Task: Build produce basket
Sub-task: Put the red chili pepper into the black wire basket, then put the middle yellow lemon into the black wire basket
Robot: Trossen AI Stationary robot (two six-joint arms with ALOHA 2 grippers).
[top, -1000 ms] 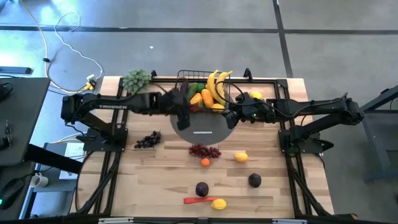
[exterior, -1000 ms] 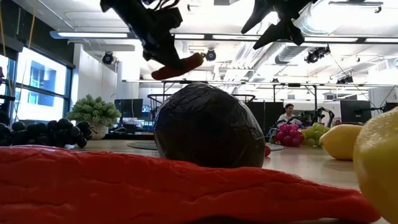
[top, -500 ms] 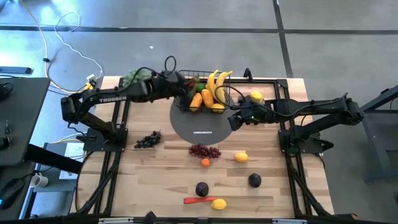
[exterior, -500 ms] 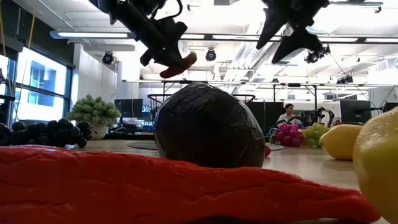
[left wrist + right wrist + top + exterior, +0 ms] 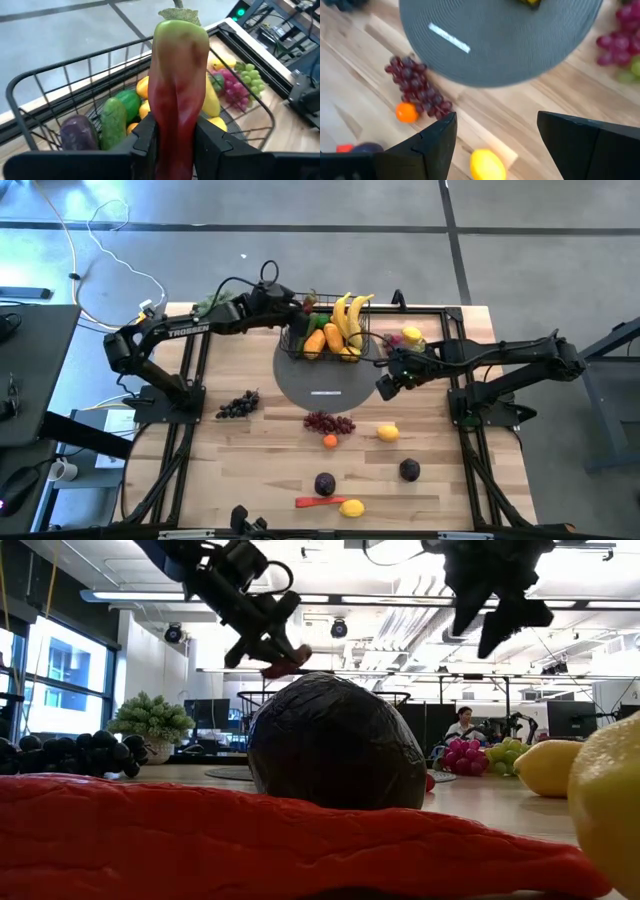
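While the left gripper hangs above the far left part of the basket, we note its fingers clamped on the lower end of a red chilli with a green top, held upright over the load. Inside the basket lie bananas, a cucumber, an eggplant and orange pieces; the basket sits at the far edge of the grey round disc. We judge the chilli light, stiff and smooth-skinned, likely to slip if pinched at its taper, so mid-body is the safer hold. The right gripper hovers with fingers apart and empty over the table near the disc's right edge, above red grapes, a small orange and a lemon. These look hard and round; we would straddle the lemon across its short axis, and take the grapes across the bunch. Dark grapes and a plum lie well apart on the table; another red chilli lies right beside a second plum and another lemon.
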